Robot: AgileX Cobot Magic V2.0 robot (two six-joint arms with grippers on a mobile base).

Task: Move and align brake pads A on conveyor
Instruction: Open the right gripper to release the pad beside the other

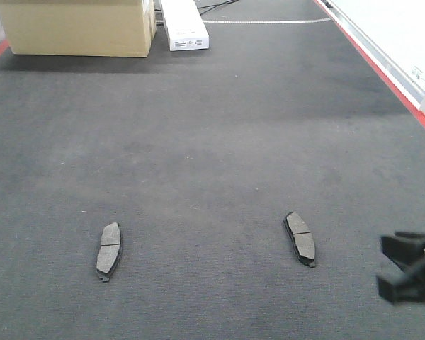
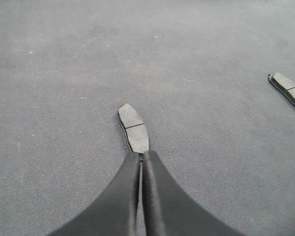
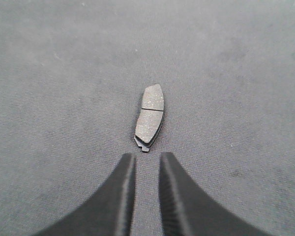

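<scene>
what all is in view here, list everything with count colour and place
brake pads: two, dark grey, flat on the belt, one left, one right
conveyor: one, charcoal with red edge strips, under everything
cardboard box: one, tan, far left
long carton: one, white, right of the cardboard box
panel: one, white, beyond the right edge strip
left gripper: one, black, shut, raised above the belt
right gripper: one, black, slightly open, raised above the belt, right of the right pad

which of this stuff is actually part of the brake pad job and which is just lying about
Part of the job:
left brake pad
right brake pad
conveyor belt

Just lying about:
cardboard box
white carton
</scene>
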